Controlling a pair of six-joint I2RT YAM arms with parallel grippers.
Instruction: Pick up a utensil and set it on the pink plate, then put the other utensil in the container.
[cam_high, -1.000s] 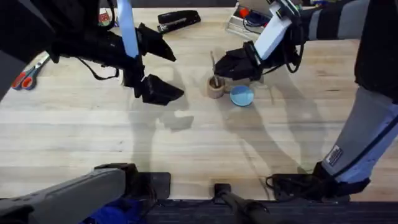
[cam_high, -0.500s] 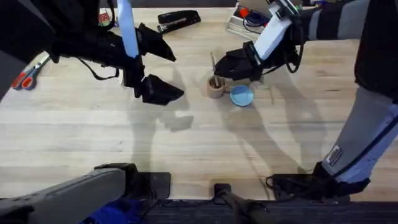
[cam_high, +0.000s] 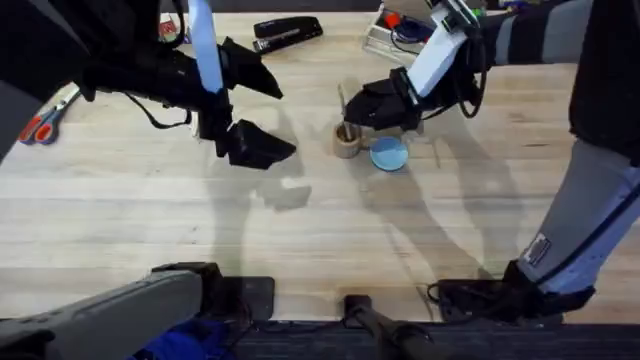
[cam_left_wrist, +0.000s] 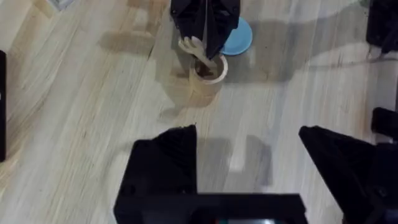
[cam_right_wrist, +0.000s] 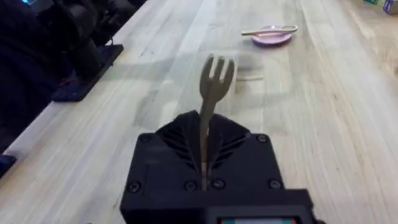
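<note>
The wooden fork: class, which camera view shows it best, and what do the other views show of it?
The right wrist view. There the fork stands tines up, clamped in the right gripper. The left wrist view shows only a pale end of it over the tan cup, under that gripper. The overhead view shows a thin stick at the cup.

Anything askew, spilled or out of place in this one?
Nothing stands out. The spoon lies across the pink plate, and the right end effector holds the fork upright at the cup.
</note>
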